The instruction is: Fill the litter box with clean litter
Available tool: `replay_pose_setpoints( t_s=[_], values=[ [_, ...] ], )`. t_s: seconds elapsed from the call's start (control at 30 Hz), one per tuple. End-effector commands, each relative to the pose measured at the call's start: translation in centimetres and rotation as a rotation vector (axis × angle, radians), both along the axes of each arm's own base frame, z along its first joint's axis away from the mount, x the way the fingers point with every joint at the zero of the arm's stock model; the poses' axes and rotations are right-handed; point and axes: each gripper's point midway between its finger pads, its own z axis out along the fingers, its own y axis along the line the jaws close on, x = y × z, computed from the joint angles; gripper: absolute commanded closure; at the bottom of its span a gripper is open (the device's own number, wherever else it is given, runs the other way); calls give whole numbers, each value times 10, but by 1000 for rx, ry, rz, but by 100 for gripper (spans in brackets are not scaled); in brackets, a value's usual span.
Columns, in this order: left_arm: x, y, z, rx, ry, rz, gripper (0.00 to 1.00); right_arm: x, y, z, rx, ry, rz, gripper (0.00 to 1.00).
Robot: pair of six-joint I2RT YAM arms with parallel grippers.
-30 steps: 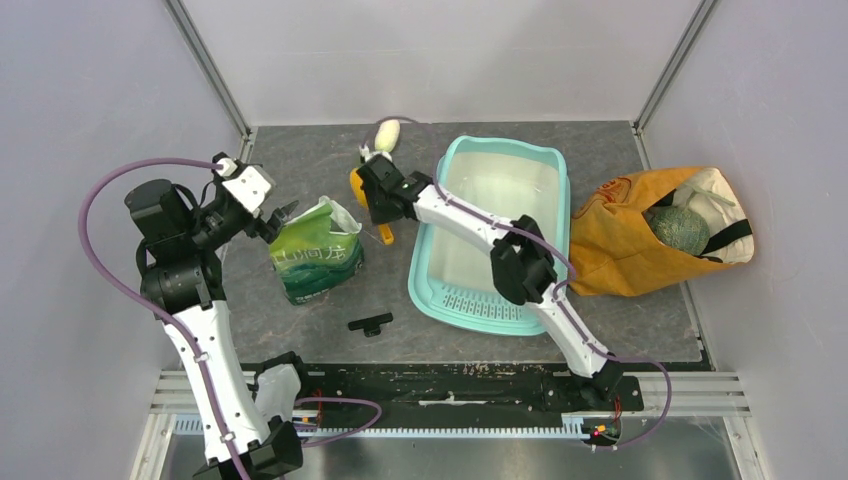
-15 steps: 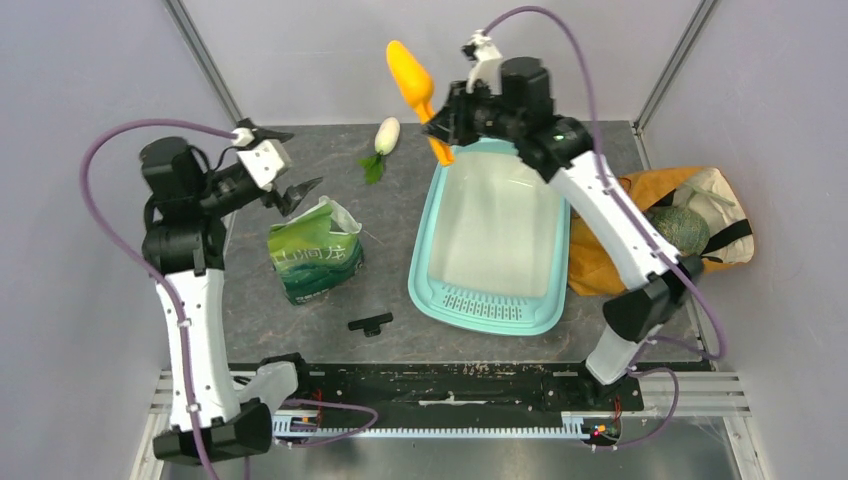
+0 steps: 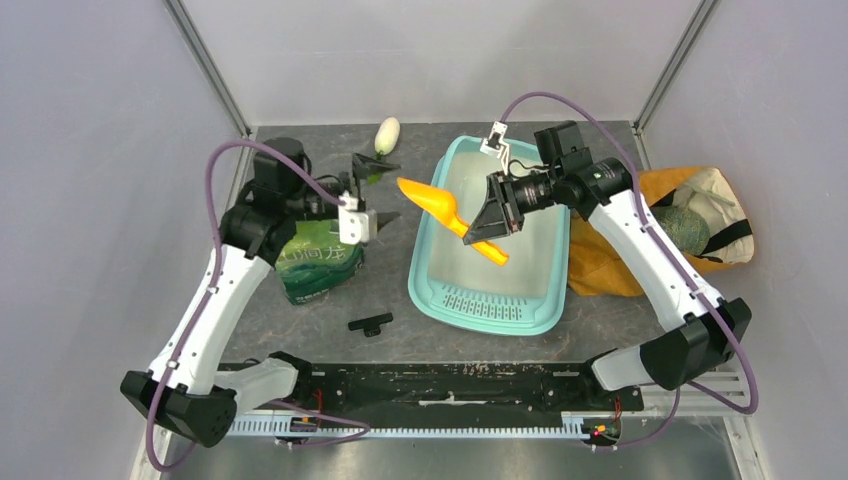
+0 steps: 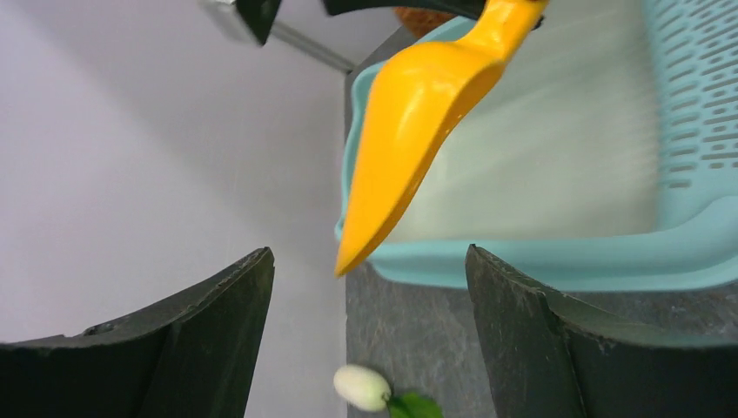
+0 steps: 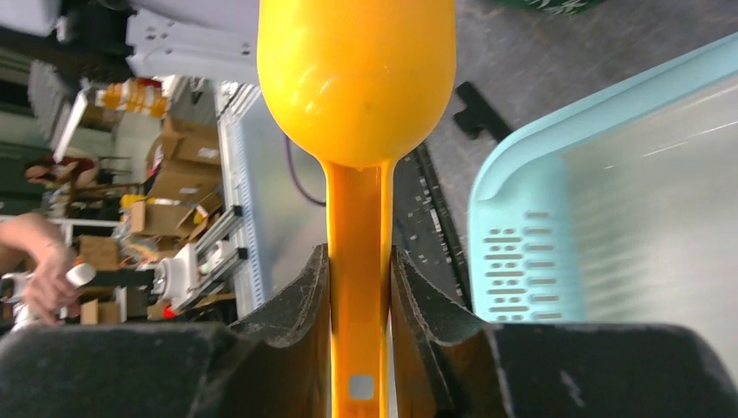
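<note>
The right claw [image 3: 492, 218] grips the orange scoop [image 3: 437, 203] by its handle over the litter box [image 3: 500, 321]. The left claw [image 3: 374, 191] gapes wide, empty. The green pouch [image 3: 317, 266] carries lettering that can't be read.

White-linked left arm [image 3: 215, 300], matching right arm [image 3: 650, 250], black joint housings, looping purple cables [image 3: 545, 95], dark matte tool fingers [image 4: 209, 348]

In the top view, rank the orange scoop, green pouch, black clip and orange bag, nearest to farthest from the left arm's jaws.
1. orange scoop, immediately right
2. green pouch, near-left
3. black clip, farther front
4. orange bag, far right
</note>
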Motion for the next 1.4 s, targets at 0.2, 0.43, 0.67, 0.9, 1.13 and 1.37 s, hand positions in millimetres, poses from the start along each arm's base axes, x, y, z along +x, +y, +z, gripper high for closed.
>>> replay_pose_setpoints(
  t_s=[0.2, 0.43, 0.67, 0.9, 1.13, 1.37],
  values=[
    [-41, -47, -10, 64, -195, -203, 21, -56, -4, 24, 131, 55, 177, 100],
    [-59, -58, -12, 32, -157, -213, 45, -58, 1, 17, 116, 79, 184, 100],
    [-68, -66, -16, 31, -117, -221, 73, -63, 7, 18, 117, 84, 209, 100],
    [-52, -60, -10, -32, 103, -42, 98, -42, -1, 32, 94, -9, 107, 36],
    [-56, -56, -32, 13, 486, 64, 98, 15, -51, 85, 85, -258, -180, 14],
    [-41, -50, -26, -92, 839, 168, 98, 8, -68, 83, 29, -226, -322, 3]
  ],
)
